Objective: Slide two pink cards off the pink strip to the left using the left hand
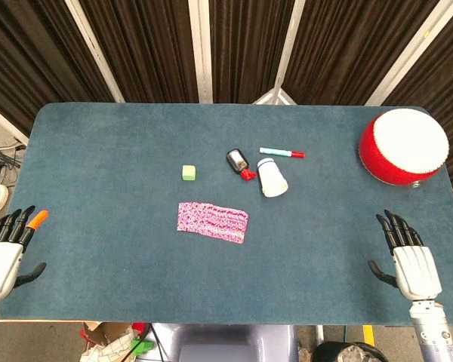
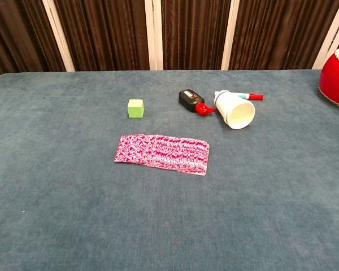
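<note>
- Near the middle of the worktop, slightly toward the front edge: pink strip of cards (image 1: 213, 222) is lying flat as one overlapped row, long side running left to right, nothing touching it.
- At the front left corner: left hand (image 1: 6, 253) is hovering palm down at the worktop's edge, fingers straight and slightly apart, holding nothing; well apart from the strip.
- At the front right corner: right hand (image 1: 409, 256) is hovering likewise, fingers spread and pointing toward the back edge, holding nothing.
- Behind the strip, toward the left: green cube (image 1: 189, 172) is sitting alone.
- Behind the strip, toward the right: black bottle with red cap (image 1: 239, 162) is lying on its side, just beside a white paper cup (image 1: 272, 177), also tipped over.
- Behind the cup: teal marker with red cap (image 1: 281, 153) is lying flat.
- At the back right corner: red drum with white top (image 1: 402, 145) is standing, partly overhanging the right edge.
</note>
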You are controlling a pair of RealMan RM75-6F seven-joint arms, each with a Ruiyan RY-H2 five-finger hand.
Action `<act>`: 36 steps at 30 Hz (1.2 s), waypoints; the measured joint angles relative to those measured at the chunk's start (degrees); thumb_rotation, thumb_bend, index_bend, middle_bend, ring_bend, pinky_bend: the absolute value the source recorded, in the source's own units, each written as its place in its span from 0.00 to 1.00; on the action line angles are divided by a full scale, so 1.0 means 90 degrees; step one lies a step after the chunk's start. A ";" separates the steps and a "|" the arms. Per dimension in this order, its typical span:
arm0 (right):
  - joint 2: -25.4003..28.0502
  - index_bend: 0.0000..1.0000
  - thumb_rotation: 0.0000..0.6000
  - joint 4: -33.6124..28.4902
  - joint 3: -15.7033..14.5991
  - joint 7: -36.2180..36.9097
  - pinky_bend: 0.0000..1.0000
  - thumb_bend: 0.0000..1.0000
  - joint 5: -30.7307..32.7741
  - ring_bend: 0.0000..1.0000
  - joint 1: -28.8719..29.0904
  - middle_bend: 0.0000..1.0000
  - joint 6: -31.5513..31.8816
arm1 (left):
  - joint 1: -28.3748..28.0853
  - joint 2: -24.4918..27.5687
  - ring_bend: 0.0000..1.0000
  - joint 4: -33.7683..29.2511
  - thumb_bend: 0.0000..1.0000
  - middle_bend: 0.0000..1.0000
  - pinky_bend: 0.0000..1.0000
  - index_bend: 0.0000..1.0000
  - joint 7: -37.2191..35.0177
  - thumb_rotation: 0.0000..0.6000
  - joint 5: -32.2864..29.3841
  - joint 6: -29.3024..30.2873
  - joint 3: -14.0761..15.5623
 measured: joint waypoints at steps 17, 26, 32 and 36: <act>0.0002 0.02 1.00 -0.0007 0.0003 -0.0007 0.19 0.28 0.0028 0.07 0.0007 0.05 -0.0032 | -0.0074 -0.0020 0.06 0.0034 0.31 0.01 0.09 0.12 -0.0013 1.00 0.0022 -0.0179 0.0018; 0.0014 0.02 1.00 0.0002 0.0015 0.0049 0.19 0.28 0.0066 0.08 0.0005 0.05 -0.0051 | -0.0312 -0.0090 0.14 0.0134 0.31 0.10 0.18 0.12 -0.0071 1.00 -0.0013 -0.0412 -0.0133; 0.0012 0.02 1.00 -0.0013 0.0018 0.0049 0.19 0.28 0.0060 0.08 0.0017 0.05 -0.0061 | -0.0841 0.0026 0.30 0.0021 0.38 0.31 0.33 0.12 0.0096 1.00 -0.0628 -0.1208 -0.0482; 0.0010 0.02 1.00 -0.0002 0.0024 0.0046 0.19 0.28 0.0087 0.08 0.0027 0.05 -0.0097 | -0.1410 0.0026 0.48 -0.0025 0.47 0.55 0.50 0.12 0.0326 1.00 -0.1114 -0.1977 -0.0745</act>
